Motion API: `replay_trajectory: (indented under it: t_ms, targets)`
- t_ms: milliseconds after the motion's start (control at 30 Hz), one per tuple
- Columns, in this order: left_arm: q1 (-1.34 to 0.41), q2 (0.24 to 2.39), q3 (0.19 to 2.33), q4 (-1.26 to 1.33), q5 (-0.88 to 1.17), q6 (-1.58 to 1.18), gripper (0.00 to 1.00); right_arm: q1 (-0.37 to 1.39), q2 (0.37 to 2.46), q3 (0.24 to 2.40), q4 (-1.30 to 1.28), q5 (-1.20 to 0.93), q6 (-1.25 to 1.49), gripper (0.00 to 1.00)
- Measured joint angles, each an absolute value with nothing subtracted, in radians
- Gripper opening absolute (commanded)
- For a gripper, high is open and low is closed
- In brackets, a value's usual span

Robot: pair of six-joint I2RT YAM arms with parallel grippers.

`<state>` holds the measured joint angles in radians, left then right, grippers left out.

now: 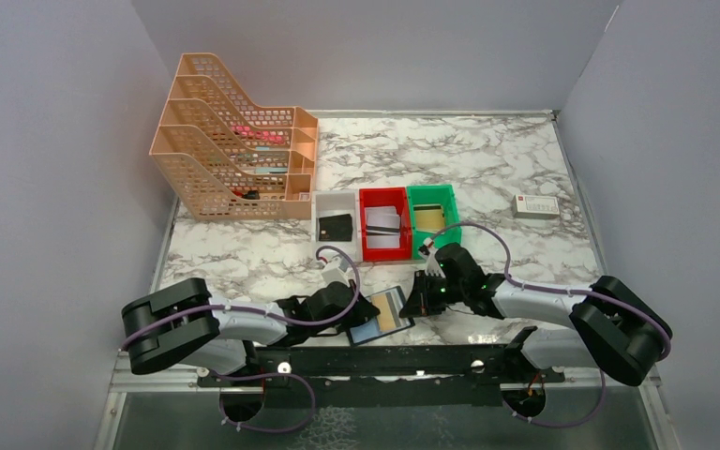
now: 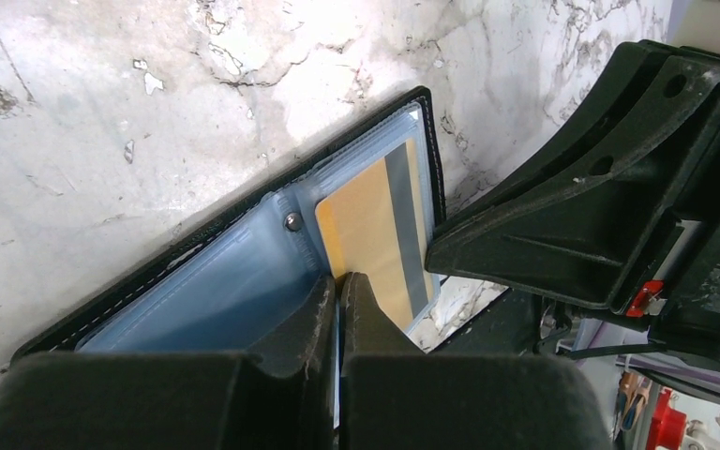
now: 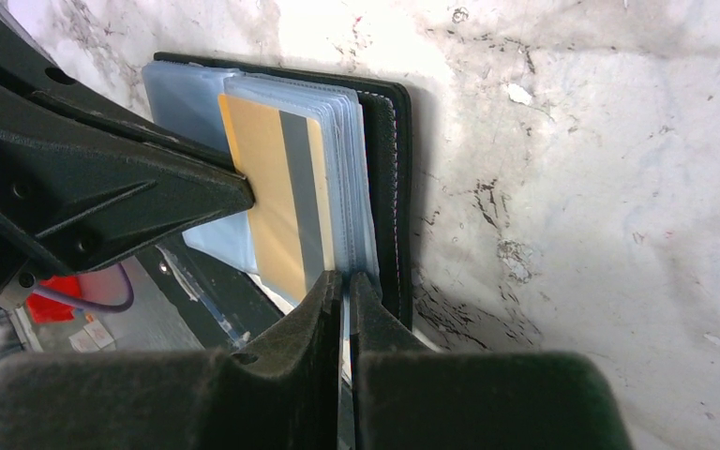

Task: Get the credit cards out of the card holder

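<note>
The left fingers (image 2: 323,309) filled the bottom of their own wrist view, pressed together with only a thin pale sliver between them, their tips meeting one long edge of the tan-gold credit card (image 2: 366,234). They looked clamped on that edge, though I could not tell whether they held bare card or card and plastic together. The card lay in the open card holder (image 2: 216,291), which rested flat on the marble table (image 2: 150,94) close to the arm bases, between the two arms. The card's long axis, marked by its grey stripe, ran away from the bases, so both arms came at it sideways, across its short span.

The right fingers (image 3: 333,300) were likewise closed, pinching the edge of the stack of clear sleeves (image 3: 352,169) on the stripe side, just beside the holder's black cover. The left pair was therefore the nearer to the card itself; the right pair seemed placed to keep the holder down. By my reading, the pull would need to run leftward, straight off the card's long edge, and which side the sleeve opened on was not visible
</note>
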<state>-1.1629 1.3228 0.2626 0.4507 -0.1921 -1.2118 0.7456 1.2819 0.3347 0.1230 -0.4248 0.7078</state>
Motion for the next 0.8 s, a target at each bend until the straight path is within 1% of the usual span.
replay_trajectory:
  t_ms: [100, 300, 600, 800]
  targets:
    - [-1.163, 1.312, 0.254, 0.455, -0.193, -1.211, 0.0, 0.746, 1.282, 0.335, 0.123, -0.424, 0.708, 0.09]
    - [-1.164, 1.213, 0.199, 0.441, -0.193, -1.206, 0.0, 0.754, 1.266, 0.332, 0.115, -0.398, 0.712, 0.09]
    - [-1.133, 1.033, 0.17, 0.287, -0.202, -1.182, 0.0, 0.754, 1.264, 0.326, 0.107, -0.377, 0.718, 0.09]
    - [-1.125, 0.99, 0.143, 0.236, -0.218, -1.18, 0.0, 0.754, 1.265, 0.326, 0.108, -0.379, 0.718, 0.11]
